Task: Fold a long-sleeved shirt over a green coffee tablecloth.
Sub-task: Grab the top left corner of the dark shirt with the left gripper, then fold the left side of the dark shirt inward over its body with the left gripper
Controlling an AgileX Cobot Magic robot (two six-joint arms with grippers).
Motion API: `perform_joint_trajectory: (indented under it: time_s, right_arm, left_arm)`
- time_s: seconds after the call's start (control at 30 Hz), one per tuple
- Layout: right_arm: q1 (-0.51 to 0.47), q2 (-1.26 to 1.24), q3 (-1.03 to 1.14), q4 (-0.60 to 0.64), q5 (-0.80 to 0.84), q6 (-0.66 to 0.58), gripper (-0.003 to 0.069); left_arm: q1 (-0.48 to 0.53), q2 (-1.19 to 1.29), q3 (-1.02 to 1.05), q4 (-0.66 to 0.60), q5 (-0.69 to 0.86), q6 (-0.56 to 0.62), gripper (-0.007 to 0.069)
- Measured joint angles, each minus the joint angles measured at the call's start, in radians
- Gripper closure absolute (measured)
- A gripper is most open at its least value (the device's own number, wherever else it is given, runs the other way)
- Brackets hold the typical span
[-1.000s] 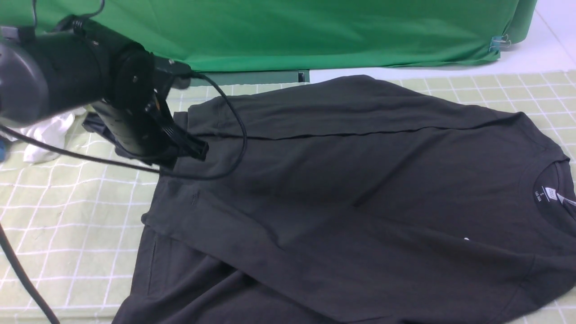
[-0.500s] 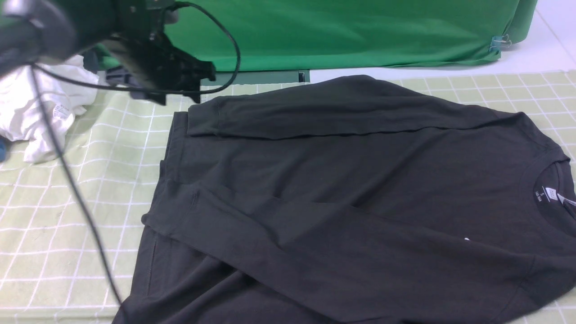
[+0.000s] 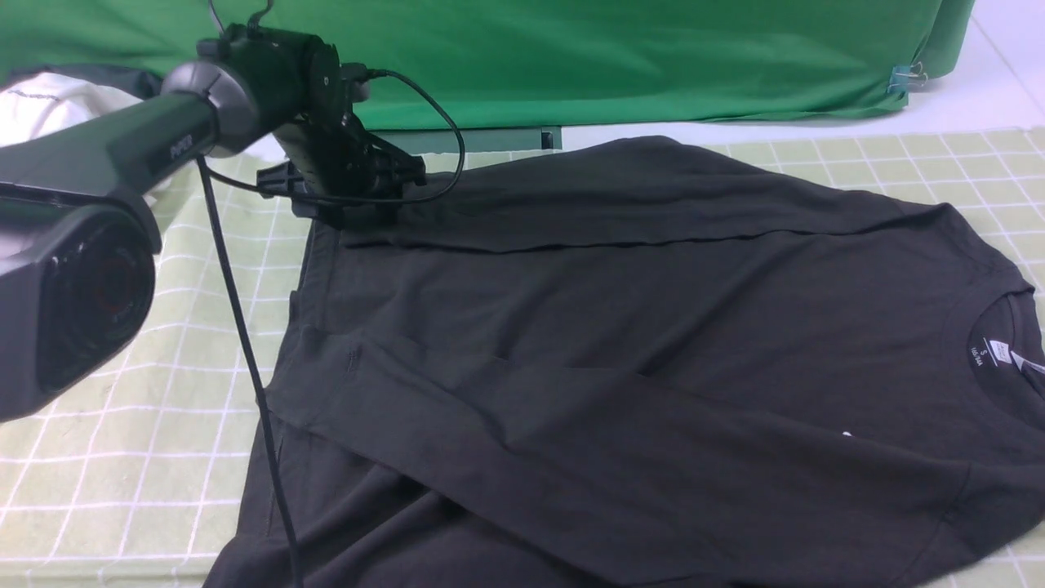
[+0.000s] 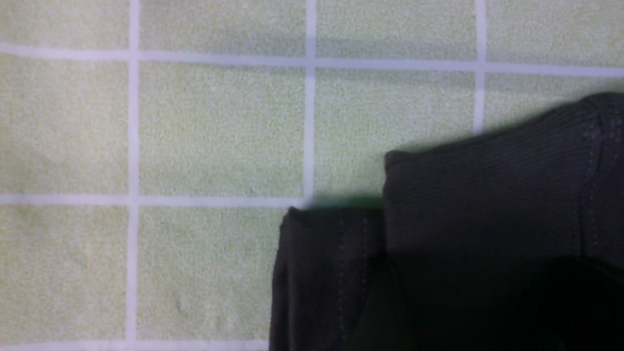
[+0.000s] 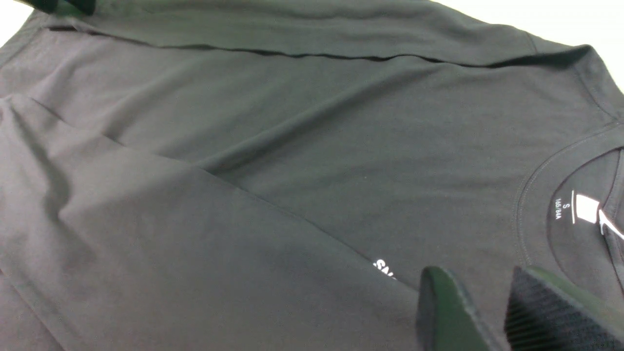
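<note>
Two sleeves [image 3: 531, 441] lie folded across the shirt [image 3: 653, 327]; left tool [image 3: 363, 204] looks wide, right tool [image 5: 480, 287] narrow, empty; far cuff grasp likely next.

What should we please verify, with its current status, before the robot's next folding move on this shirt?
1. Far sleeve folded onto long-sleeved shirt: ok.
2. Near sleeve laid across the body: ok.
3. Left end effector over far cuff; jaws open: ok.
4. Right end effector empty, jaws apart: ok.
5. Left arm cable clear of shirt: not ok, hangs over near hem corner.
6. Whole shirt on green coffee tablecloth: cannot tell, hem leaves view.
</note>
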Motion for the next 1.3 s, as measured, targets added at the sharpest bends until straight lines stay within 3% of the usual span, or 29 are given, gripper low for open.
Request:
perform_joint_trajectory:
  time_s: [0.23, 0.37, 0.4, 0.43, 0.47, 0.93, 1.07, 1.3]
  right_arm:
    - [0.000, 0.000, 0.000, 0.000, 0.000, 0.000, 0.0463]
    - [0.000, 0.000, 0.000, 0.000, 0.000, 0.000, 0.0462]
    - [0.000, 0.000, 0.000, 0.000, 0.000, 0.000, 0.0462]
    - [0.000, 0.000, 0.000, 0.000, 0.001, 0.000, 0.0462]
    - [0.000, 0.000, 0.000, 0.000, 0.003, 0.000, 0.0462]
    - [0.000, 0.000, 0.000, 0.000, 0.019, 0.000, 0.0462]
    - [0.000, 0.000, 0.000, 0.000, 0.020, -0.016, 0.0462]
    - [0.000, 0.000, 0.000, -0.024, 0.020, -0.029, 0.0466]
  left_arm:
    - [0.000, 0.001, -0.006, 0.003, 0.017, -0.003, 0.0213]
    - [0.000, 0.001, -0.008, -0.003, 0.039, 0.030, 0.0463]
    - [0.000, 0.001, -0.008, -0.004, 0.041, 0.036, 0.0477]
    - [0.000, 0.000, -0.008, -0.007, 0.047, 0.052, 0.0560]
    - [0.000, -0.003, -0.008, -0.008, 0.054, 0.062, 0.0582]
    - [0.000, -0.124, -0.008, -0.009, 0.184, 0.115, 0.0589]
    - [0.000, -0.186, -0.007, -0.061, 0.339, 0.172, 0.0589]
    - [0.000, -0.299, 0.051, -0.080, 0.382, 0.180, 0.0589]
